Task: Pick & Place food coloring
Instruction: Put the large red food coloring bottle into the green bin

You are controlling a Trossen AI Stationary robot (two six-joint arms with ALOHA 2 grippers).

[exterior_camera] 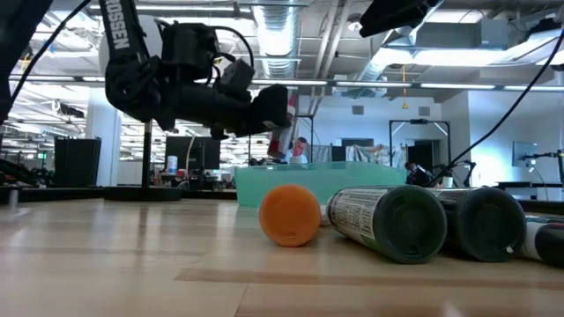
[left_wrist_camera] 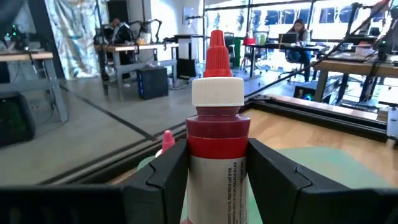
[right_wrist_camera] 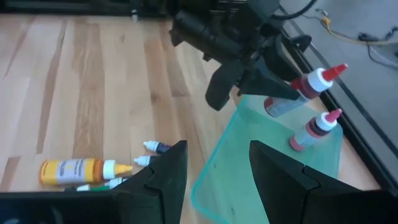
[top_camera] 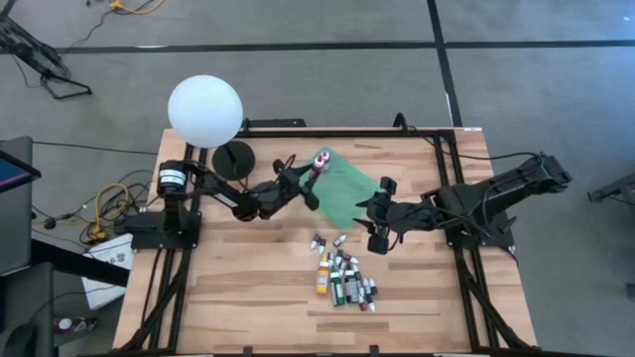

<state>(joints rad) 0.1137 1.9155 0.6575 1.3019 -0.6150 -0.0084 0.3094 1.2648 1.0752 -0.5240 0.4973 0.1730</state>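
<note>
A dark red food coloring bottle (left_wrist_camera: 216, 134) with a white collar and red nozzle stands upright between the fingers of my left gripper (top_camera: 310, 178), over the far left corner of the flat green tray (top_camera: 349, 196). A second red bottle (right_wrist_camera: 314, 130) stands on the tray beside it. Several more small bottles (top_camera: 342, 278) lie in a heap on the wood near the tray's near side; a yellow one (right_wrist_camera: 74, 169) lies at the heap's edge. My right gripper (right_wrist_camera: 214, 168) hovers open above the tray's right edge with nothing between its fingers. My left gripper pinches the bottle's body (left_wrist_camera: 214, 165), just below the red shoulder, between its two fingers. The fingers (right_wrist_camera: 264, 78) reach in level from the table's left side. The bottle stays upright, nozzle up; whether its base touches the tray, I cannot tell.
A white globe (top_camera: 205, 109) on a black stand rises at the table's far left. Black frame rails (top_camera: 446, 134) run along the table's edges. Dark green bottles (exterior_camera: 397, 220) and an orange cap (exterior_camera: 289, 214) lie close to the low camera. Bare wood lies at the near left.
</note>
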